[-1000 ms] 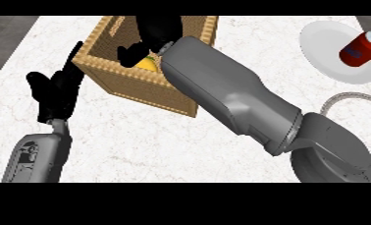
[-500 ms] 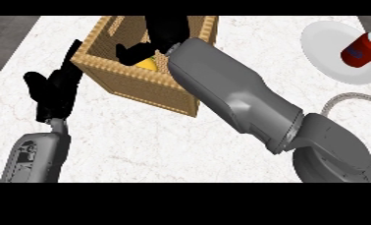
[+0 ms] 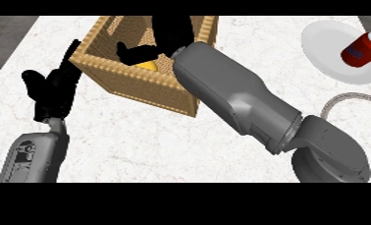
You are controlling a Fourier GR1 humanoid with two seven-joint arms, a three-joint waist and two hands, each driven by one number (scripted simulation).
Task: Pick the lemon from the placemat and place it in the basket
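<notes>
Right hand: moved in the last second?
Yes. The right hand has shifted right, toward the basket's right wall; the basket stayed put.

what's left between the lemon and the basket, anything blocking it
Nothing visible blocks it. The lemon already shows as a yellow patch inside the basket, below its rim, with the right hand right over it and hiding most of it. The left hand rests open outside the basket's left wall, out of the way.

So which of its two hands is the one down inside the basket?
The right hand, on the big grey arm crossing the middle, reaches into the basket above the lemon. The left hand rests outside the basket, at the view's left.
</notes>
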